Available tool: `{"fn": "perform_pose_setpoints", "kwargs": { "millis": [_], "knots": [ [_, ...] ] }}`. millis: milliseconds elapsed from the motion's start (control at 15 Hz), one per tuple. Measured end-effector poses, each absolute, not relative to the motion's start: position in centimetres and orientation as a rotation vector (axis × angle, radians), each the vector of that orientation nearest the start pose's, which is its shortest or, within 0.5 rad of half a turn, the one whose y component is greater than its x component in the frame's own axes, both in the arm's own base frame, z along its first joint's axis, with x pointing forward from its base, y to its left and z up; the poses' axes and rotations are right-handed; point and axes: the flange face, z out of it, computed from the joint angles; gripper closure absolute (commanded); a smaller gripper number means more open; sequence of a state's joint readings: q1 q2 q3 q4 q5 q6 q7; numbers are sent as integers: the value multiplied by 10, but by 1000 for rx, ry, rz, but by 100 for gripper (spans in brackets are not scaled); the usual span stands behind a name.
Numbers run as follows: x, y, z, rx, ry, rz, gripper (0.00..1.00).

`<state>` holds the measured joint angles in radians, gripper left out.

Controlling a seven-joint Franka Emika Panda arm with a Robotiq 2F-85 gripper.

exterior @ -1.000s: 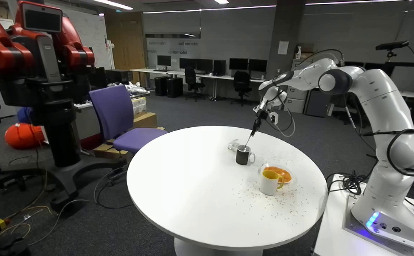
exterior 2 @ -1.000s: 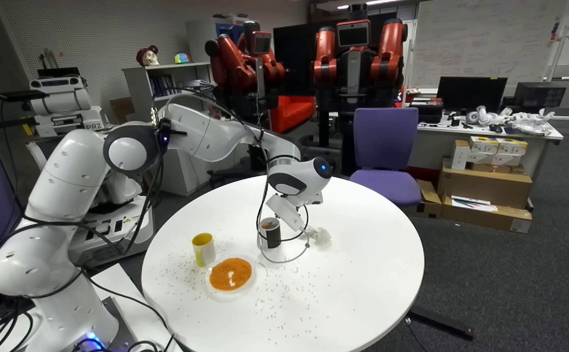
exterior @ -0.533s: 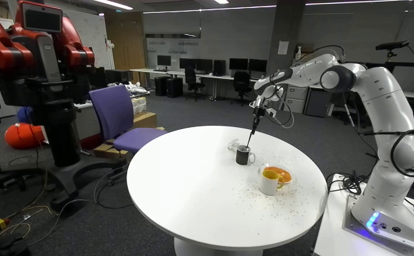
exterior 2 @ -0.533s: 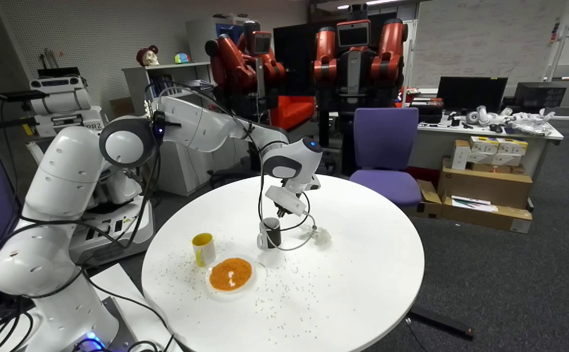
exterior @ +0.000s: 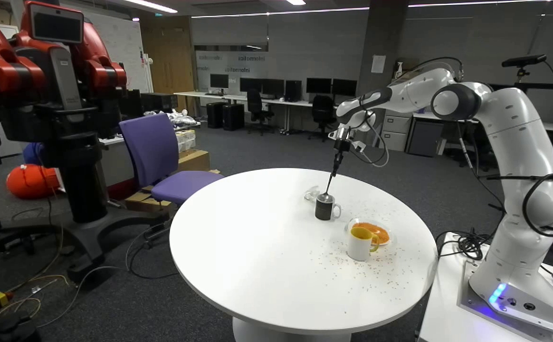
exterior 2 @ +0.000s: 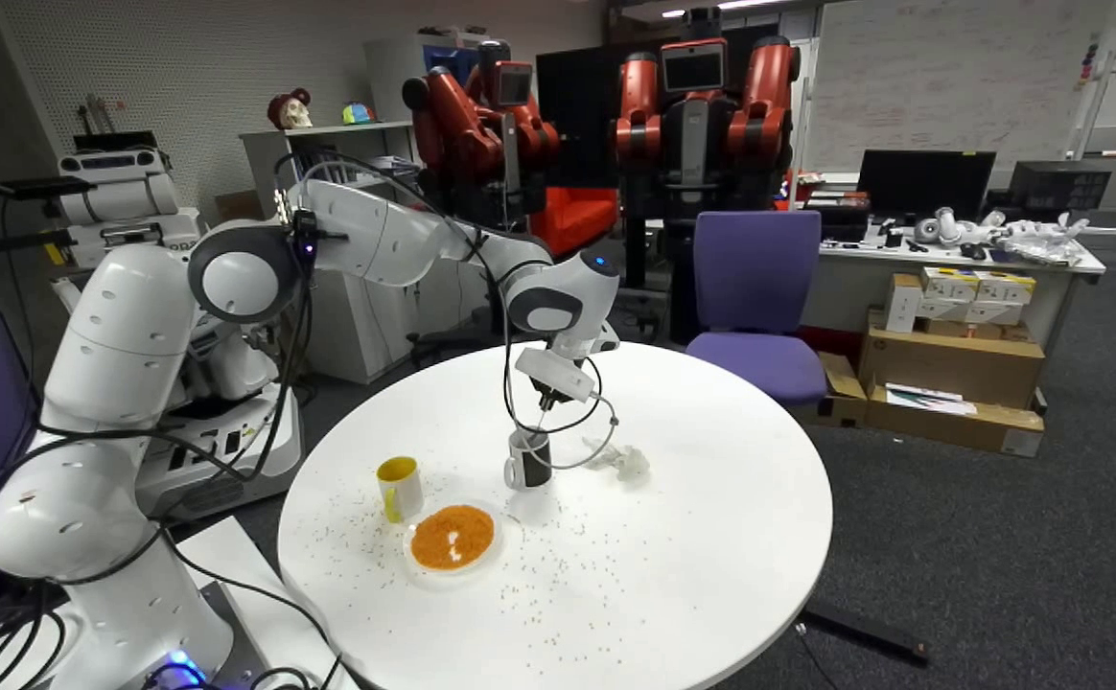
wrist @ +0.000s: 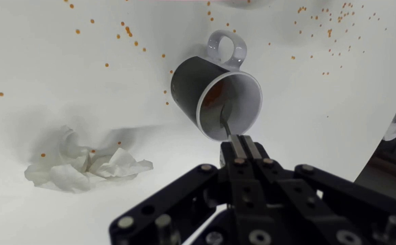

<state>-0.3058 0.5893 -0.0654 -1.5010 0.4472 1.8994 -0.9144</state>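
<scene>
My gripper (wrist: 241, 136) is shut on a thin metal spoon (wrist: 226, 127), whose handle is between the fingertips. The spoon also shows in both exterior views (exterior: 329, 182) (exterior 2: 544, 416), pointing down. Its bowl is within the mouth of a dark mug (wrist: 193, 80) with a white handle and white inside. Some orange contents show in the mug. The mug stands upright on the white table, below the gripper (exterior: 334, 174), in both exterior views (exterior: 323, 209) (exterior 2: 539, 466). I cannot tell whether the spoon touches the mug. The spoon's upper end is hidden by the gripper.
A crumpled white tissue (wrist: 70, 178) lies beside the dark mug. A white mug with a yellow inside (exterior: 358, 248) stands near a clear plate (exterior 2: 453, 575) of orange grains (exterior 2: 431, 542). Loose grains are scattered over the round table (exterior: 257, 266). A purple chair (exterior 2: 757, 287) stands at its edge.
The arm's wrist has tipped so that the gripper and spoon stand more upright. The spoon's bowl now shows at the dark mug's rim. The mugs, plate and tissue have not moved.
</scene>
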Motion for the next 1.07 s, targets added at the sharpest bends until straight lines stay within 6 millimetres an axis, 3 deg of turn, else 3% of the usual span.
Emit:
{"fn": "perform_pose_setpoints", "kwargs": {
  "millis": [600, 1067],
  "knots": [
    [648, -221, 344, -2689, -492, -136, 99],
    [597, -243, 363, -2561, -411, -49, 99]
  ]
}}
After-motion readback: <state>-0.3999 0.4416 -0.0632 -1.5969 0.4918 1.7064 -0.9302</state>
